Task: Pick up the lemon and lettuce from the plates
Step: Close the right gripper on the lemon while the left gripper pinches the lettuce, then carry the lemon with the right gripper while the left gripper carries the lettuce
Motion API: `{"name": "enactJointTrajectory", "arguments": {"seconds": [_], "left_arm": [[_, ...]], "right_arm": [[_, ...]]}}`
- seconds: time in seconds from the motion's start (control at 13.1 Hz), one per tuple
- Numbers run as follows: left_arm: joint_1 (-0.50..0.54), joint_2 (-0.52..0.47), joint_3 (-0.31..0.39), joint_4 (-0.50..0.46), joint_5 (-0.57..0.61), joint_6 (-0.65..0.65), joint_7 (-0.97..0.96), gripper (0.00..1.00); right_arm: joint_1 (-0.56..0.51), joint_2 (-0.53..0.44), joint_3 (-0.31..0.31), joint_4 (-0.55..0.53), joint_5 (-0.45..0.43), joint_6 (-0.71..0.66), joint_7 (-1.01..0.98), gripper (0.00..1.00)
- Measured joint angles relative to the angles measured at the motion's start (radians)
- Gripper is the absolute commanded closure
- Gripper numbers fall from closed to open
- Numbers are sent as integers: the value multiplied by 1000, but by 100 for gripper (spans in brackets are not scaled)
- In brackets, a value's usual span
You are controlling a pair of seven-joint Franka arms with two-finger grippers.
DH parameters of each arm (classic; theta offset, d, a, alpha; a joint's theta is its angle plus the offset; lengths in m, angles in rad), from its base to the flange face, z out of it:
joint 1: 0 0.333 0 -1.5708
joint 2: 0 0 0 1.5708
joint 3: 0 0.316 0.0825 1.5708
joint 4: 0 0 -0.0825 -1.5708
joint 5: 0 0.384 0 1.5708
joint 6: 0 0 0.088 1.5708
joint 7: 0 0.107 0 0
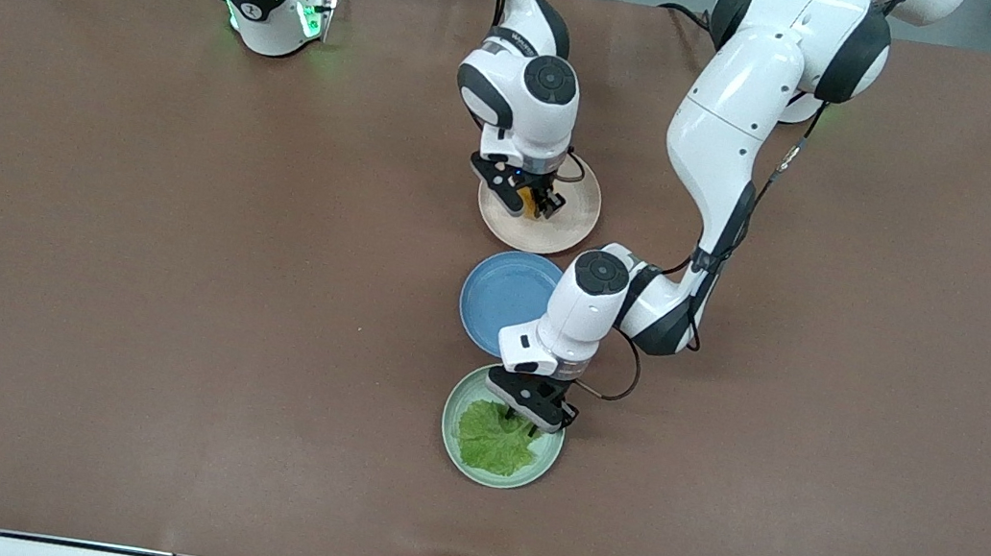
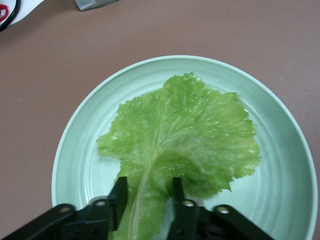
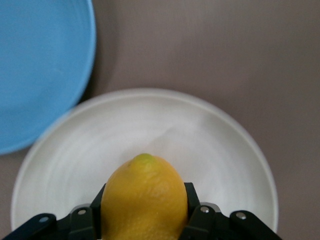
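Observation:
The yellow lemon (image 1: 529, 202) (image 3: 145, 172) is being lifted off the pale beige plate (image 1: 566, 228) (image 3: 215, 135), farther from the front camera than the other plates. My right gripper (image 1: 537, 207) (image 3: 146, 194) is shut on it, one finger pressed against each side. The crinkly green lettuce (image 1: 494, 443) (image 2: 187, 132) lies flat in the mint green plate (image 1: 450, 425) (image 2: 80, 150), nearest the front camera. My left gripper (image 1: 526, 421) (image 2: 148, 187) is down in that plate. Its fingers stand open astride the pale stem end of the leaf, close to its edges.
A blue plate (image 1: 500, 298) (image 3: 40, 65) with nothing on it lies between the two other plates, its rim close to both. The three plates form a line down the middle of the brown table (image 1: 167, 271). The left arm's wrist hangs beside the blue plate.

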Motion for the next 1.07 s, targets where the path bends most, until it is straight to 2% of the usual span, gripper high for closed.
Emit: {"name": "enactJointTrajectory", "arguments": {"seconds": [0.3, 0.61, 0.84, 1.07], "left_arm": [[0, 0, 1, 2, 0, 0, 0, 97], [0, -12, 2, 19, 0, 3, -3, 98], [7, -77, 7, 10, 0, -60, -52, 97], [28, -206, 14, -47, 0, -185, -122, 97]], "right_arm": [[-238, -125, -9, 4, 0, -127, -411, 100], [-493, -141, -11, -21, 0, -131, -825, 100], [-646, -138, -10, -39, 0, -123, -1083, 99], [-755, -126, -9, -51, 0, -89, -1269, 99]]}}
